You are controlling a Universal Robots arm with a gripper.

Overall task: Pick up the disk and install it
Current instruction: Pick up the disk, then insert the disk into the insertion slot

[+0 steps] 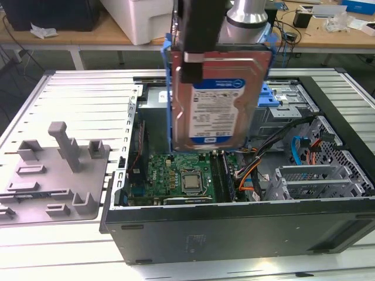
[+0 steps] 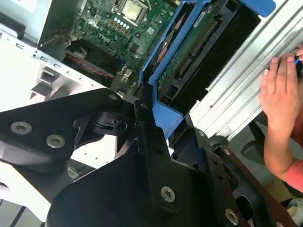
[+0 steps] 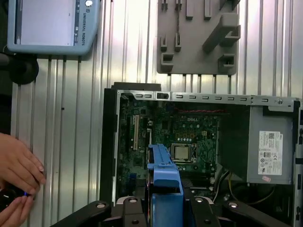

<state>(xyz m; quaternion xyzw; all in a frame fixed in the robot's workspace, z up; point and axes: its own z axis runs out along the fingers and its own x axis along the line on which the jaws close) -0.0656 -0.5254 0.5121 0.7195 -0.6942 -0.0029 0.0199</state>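
Hanging upright above the open computer case, the disk is clamped between the fingers of the gripper, over the motherboard. Its white-and-blue label faces the exterior view. The second wrist view shows the disk's circuit-board side and a person's hand at the slatted table. The first wrist view shows a grey power-supply box with white stickers, a pendant and a grey fixture.
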